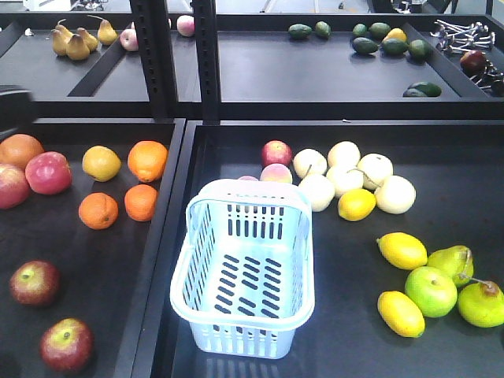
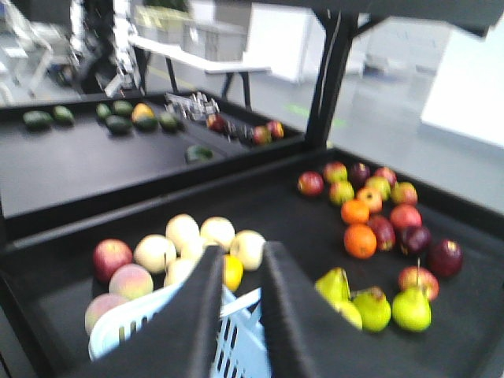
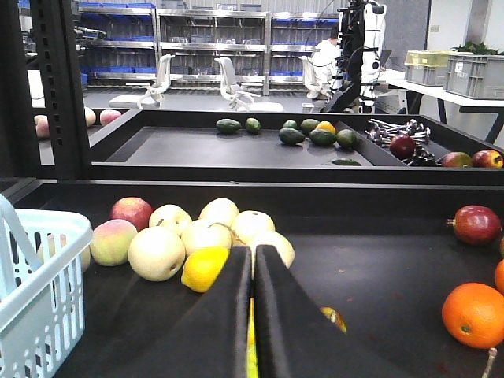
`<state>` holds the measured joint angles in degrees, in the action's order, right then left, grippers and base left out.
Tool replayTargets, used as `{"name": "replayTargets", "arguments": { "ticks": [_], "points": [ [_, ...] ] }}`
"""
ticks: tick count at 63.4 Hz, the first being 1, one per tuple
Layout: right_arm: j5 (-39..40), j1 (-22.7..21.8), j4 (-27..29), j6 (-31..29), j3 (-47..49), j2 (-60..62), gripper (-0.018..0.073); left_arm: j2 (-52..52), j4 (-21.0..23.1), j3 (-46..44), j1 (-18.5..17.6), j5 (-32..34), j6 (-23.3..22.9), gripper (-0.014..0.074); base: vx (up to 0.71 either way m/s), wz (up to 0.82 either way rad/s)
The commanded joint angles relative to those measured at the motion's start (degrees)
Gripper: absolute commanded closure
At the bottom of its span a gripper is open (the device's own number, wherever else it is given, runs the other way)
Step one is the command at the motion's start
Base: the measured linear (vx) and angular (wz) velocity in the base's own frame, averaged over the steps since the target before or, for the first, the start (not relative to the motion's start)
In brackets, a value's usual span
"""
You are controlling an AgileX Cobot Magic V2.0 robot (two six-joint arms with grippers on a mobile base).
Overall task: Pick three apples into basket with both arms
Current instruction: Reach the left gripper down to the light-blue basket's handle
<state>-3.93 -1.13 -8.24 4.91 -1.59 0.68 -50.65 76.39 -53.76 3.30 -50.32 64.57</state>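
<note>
Two grippers, neither holding anything.
Left gripper (image 2: 242, 256) slightly parted to the left of the basket (image 2: 114, 331); right gripper (image 3: 252, 252) closed to a slit.

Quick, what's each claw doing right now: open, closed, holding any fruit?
Left claw: slightly open, holding nothing.
Right claw: closed, holding nothing.
</note>
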Motion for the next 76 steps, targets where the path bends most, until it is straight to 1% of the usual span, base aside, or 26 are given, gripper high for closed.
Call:
{"name": "replayTargets", "arguments": {
  "ticks": [1,4,9,12,16,18,19,26,32,37,42,47,55,60,76],
  "points": [
    [4.5,-0.4,-0.8,-0.5,-0.8,0.7,0.0564,-5.1,4.2,-4.2,-0.3,-2.2,1.8,0.0278,0.00,0.00],
    [4.5,-0.4,-0.8,-0.5,-0.8,0.7,0.0564,-7.9,3.8,-5.9,-0.3,-4.6,3.1,0.0201,0.00,0.00],
    [4.5,-0.4,-0.8,-0.5,-0.8,0.7,0.0564,-12.2,3.6,-9.1,-0.4,-7.6,5.4,0.0102,0.00,0.00],
    [4.5,-0.4,-0.8,-0.5,-0.8,0.7,0.0564,-14.9,3.6,-11.3,-0.5,-9.1,5.9,0.0040,0.00,0.00],
    [4.5,-0.4,-0.8,-0.5,-0.8,0.7,0.0564,-18.2,2.8,-14.5,-1.5,-9.6,6.1,-0.0003,0.00,0.00],
    [4.5,-0.4,-0.8,-0.5,-0.8,0.7,0.0564,-19.6,1.4,-16.1,-2.4,-9.4,6.2,-0.0017,0.00,0.00],
    [4.5,-0.4,-0.8,-0.5,-0.8,0.7,0.0564,-20.6,0.1,-17.3,-2.8,-9.2,6.2,-0.0022,0.00,0.00],
    [4.5,-0.4,-0.8,-0.5,-0.8,0.7,0.0564,-26.1,-7.6,-23.5,-7.2,-8.9,6.2,-0.0011,0.00,0.00],
    [4.5,-0.4,-0.8,-0.5,-0.8,0.7,0.0564,-31.3,-13.9,-28.4,-12.6,-7.5,6.5,0.0012,0.00,0.00],
    [4.5,-0.4,-0.8,-0.5,-0.8,0.7,0.0564,-35.2,-19.6,-32.0,-16.1,-6.5,7.1,0.0021,0.00,0.00],
    [4.5,-0.4,-0.8,-0.5,-0.8,0.7,0.0564,-38.6,-24.3,-34.7,-19.0,-6.0,7.1,0.0022,0.00,0.00],
    [4.5,-0.4,-0.8,-0.5,-0.8,0.7,0.0564,-41.9,-27.8,-36.5,-21.4,-5.5,7.1,0.0022,0.00,0.00],
    [4.5,-0.4,-0.8,-0.5,-0.8,0.7,0.0564,-45.9,-31.9,-37.7,-23.5,-4.4,7.1,0.0022,0.00,0.00],
    [4.5,-0.4,-0.8,-0.5,-0.8,0.7,0.0564,-47.5,-33.3,-37.7,-24.3,-3.8,7.1,0.0022,0.00,0.00],
    [4.5,-0.4,-0.8,-0.5,-0.8,0.7,0.0564,-51.2,-34.2,-37.7,-24.4,-3.3,7.4,0.0022,0.00,0.00]
  ]
}}
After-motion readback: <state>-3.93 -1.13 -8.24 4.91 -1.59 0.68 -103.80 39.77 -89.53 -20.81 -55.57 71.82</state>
